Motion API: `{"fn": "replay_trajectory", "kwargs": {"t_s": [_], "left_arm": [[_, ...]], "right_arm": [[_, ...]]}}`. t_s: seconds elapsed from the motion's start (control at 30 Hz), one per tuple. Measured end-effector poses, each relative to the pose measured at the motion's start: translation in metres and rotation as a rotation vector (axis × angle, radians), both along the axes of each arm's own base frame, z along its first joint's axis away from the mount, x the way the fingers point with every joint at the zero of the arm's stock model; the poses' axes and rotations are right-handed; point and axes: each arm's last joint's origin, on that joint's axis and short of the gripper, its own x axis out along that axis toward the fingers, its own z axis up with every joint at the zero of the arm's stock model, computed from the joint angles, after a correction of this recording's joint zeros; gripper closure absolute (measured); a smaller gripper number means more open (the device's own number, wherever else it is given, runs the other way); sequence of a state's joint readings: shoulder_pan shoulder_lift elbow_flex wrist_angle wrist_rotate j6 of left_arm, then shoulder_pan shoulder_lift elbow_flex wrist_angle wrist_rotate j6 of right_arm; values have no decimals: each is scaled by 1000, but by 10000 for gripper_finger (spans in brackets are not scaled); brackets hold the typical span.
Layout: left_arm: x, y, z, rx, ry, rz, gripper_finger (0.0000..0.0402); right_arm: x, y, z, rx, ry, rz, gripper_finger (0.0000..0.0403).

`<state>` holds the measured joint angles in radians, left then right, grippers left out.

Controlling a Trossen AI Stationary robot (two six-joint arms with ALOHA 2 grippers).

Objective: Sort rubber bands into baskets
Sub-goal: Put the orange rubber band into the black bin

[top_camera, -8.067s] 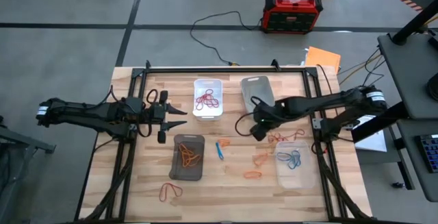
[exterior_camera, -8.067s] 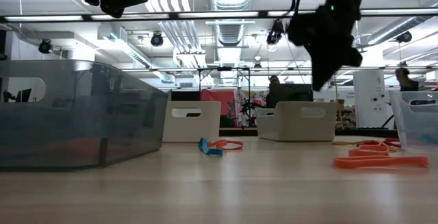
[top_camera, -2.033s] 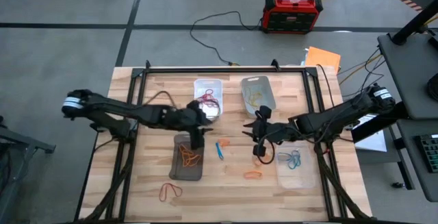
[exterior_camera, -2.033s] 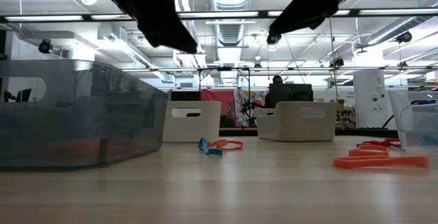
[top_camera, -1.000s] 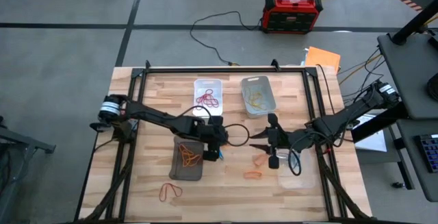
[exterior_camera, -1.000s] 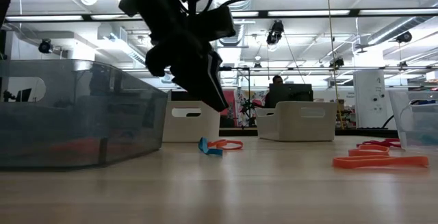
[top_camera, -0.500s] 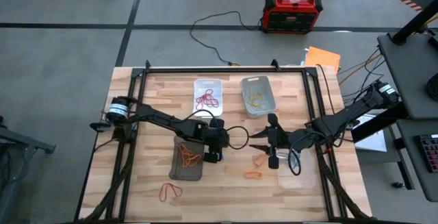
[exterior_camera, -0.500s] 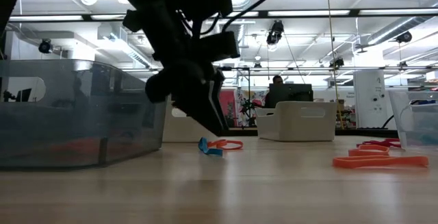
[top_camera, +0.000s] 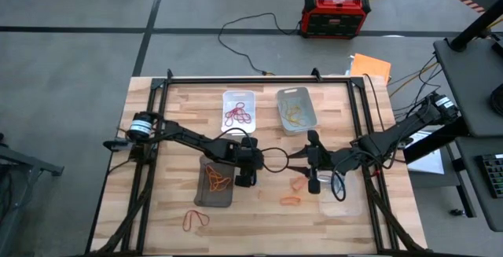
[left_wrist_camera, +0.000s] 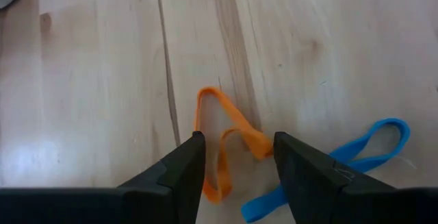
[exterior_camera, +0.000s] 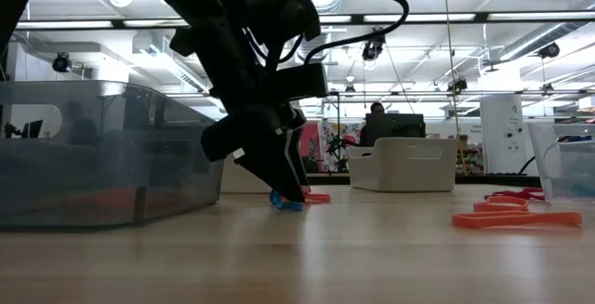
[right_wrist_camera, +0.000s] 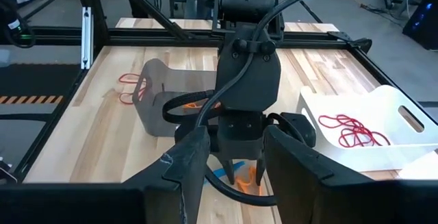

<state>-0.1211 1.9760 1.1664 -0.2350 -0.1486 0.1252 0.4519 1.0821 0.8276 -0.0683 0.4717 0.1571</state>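
Observation:
My left gripper (left_wrist_camera: 236, 145) is open, low over the table's middle (top_camera: 250, 172). Its fingers stand on either side of an orange rubber band (left_wrist_camera: 226, 142), with a blue band (left_wrist_camera: 356, 157) just beside it. In the low view its fingertips (exterior_camera: 290, 191) are down at the blue band (exterior_camera: 286, 203). My right gripper (top_camera: 299, 165) hangs open and empty above the table, right of the left one, facing it (right_wrist_camera: 236, 145). Four baskets stand around: white (top_camera: 238, 111) with red bands, light grey (top_camera: 296, 110), dark smoky (top_camera: 216, 181), clear (top_camera: 339, 188). My left gripper comes slanting down from the table's left, its open fingers (left_wrist_camera: 185, 162) astride the orange band's loop (left_wrist_camera: 222, 125), which lies flat on the wood. Whether the fingertips touch the band or the table, I cannot tell.
Loose orange bands (top_camera: 291, 200) lie near the clear basket and red ones (top_camera: 196, 220) near the front edge. A black frame rail (top_camera: 259, 78) runs along the far edge. A black cable loop (top_camera: 275, 159) hangs between the two grippers. A red-black box (top_camera: 336, 13) sits on the floor beyond.
My left gripper has come down toward the table, from well above the orange and blue bands to right over them. The bands have stayed where they lay.

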Motion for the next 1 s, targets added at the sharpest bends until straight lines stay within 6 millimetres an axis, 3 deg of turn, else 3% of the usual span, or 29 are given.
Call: {"fn": "replay_trajectory", "kwargs": {"t_s": [0.17, 0.43, 0.63, 0.8, 1.0], "left_arm": [[0, 0, 0, 1, 1, -5, 271], [0, -1, -1, -5, 4, -9, 393], [2, 1, 5, 18, -14, -18, 399], [9, -4, 30, 28, -72, -53, 401], [0, -11, 61, 46, -111, -108, 401]], "right_arm": [[0, 0, 0, -1, 0, 0, 266], [0, 0, -2, -3, 4, 0, 270], [0, 0, -2, -3, 6, 0, 268], [0, 0, -2, 24, 2, -10, 274], [-1, 0, -3, 45, 3, -16, 280]]}}
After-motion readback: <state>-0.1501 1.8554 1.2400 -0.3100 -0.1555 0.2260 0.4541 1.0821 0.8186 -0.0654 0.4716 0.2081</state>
